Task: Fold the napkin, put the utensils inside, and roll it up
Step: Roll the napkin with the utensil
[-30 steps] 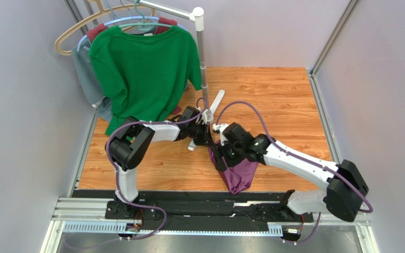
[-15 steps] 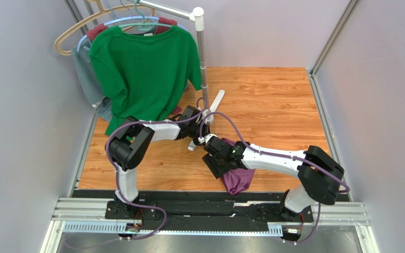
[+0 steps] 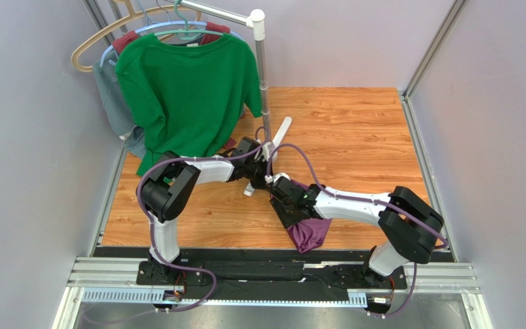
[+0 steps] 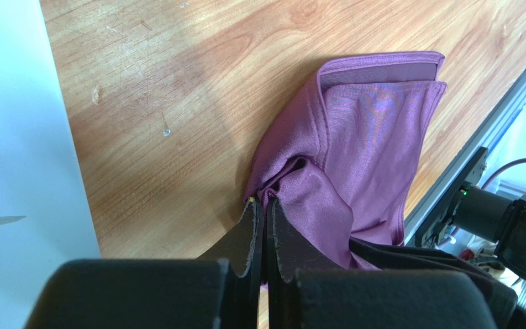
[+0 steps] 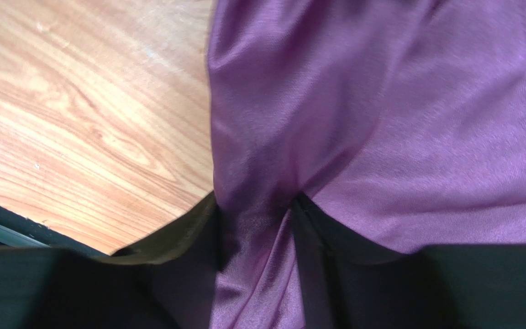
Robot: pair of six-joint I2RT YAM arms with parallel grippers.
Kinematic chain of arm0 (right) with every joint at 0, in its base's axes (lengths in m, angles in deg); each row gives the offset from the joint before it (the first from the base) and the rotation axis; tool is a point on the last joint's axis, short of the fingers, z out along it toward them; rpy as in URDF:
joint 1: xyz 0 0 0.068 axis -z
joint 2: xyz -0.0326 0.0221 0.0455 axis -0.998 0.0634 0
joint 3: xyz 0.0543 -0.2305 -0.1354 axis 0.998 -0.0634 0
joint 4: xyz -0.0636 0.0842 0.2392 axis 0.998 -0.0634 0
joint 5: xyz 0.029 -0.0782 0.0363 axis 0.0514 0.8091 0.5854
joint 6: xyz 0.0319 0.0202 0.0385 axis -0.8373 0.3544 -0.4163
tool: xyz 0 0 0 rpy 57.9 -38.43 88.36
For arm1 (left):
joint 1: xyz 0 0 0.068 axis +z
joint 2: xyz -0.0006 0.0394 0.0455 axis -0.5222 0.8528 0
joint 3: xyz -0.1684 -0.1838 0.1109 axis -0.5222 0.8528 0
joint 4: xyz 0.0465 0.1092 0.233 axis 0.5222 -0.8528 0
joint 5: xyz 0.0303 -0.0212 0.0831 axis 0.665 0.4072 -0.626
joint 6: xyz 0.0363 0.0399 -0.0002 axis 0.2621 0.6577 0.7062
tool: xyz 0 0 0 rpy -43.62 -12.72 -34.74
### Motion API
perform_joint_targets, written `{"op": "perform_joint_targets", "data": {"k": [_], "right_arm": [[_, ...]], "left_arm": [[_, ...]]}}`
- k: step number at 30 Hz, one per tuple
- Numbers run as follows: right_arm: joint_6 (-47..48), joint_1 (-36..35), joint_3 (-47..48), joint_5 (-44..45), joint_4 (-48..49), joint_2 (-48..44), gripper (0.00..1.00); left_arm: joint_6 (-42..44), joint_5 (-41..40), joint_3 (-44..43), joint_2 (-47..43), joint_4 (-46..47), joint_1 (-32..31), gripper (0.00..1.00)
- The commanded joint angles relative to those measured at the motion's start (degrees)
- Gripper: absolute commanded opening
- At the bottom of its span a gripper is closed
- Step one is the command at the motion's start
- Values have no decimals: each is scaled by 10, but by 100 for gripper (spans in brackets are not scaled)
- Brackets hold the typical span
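Observation:
The dark purple napkin lies bunched and folded on the wooden table, just in front of both grippers. My left gripper is shut, pinching a corner fold of the napkin between its tips. My right gripper is closing on a gathered fold of the napkin, which runs between its fingers. The two grippers sit close together over the napkin's far end. No spoon shows in any view.
A green T-shirt hangs on a rack whose pole stands just behind the left gripper; its white foot lies on the table and fills the left of the left wrist view. The table's metal front rail is close.
My right arm has swung in, its elbow moving left, with the gripper lower. The napkin is more bunched. The left arm has stayed put.

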Motion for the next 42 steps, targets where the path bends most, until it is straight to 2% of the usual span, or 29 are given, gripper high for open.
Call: {"op": "perform_joint_targets", "data": {"k": [1,3,4,7,10,18,25,31,42], "right_arm": [[-53,39,-73,-71,69,-9,33],[-58,55,-95,-118,91,-23,26],[-61,73,-117,-152,116,-38,19],[-63,107,-145,-222,157,-56,12],[-62,142,-168,-293,193,-68,10],[-58,219,-198,-430,254,-48,9],[-64,277,-211,-513,299,-13,9],[-63,315,-216,-548,318,16,8],[-66,347,-212,-561,316,45,8]], "left_arm": [[11,-2,0,-36,-5,3,4],[7,-2,10,-54,2,5,15],[5,-3,12,-60,8,5,29],[4,-9,20,-88,16,5,53],[6,-16,34,-117,21,6,62],[47,-17,65,-154,20,14,65],[66,-3,91,-154,79,18,65],[71,21,96,-136,127,18,63],[54,71,99,-89,201,17,54]]}}
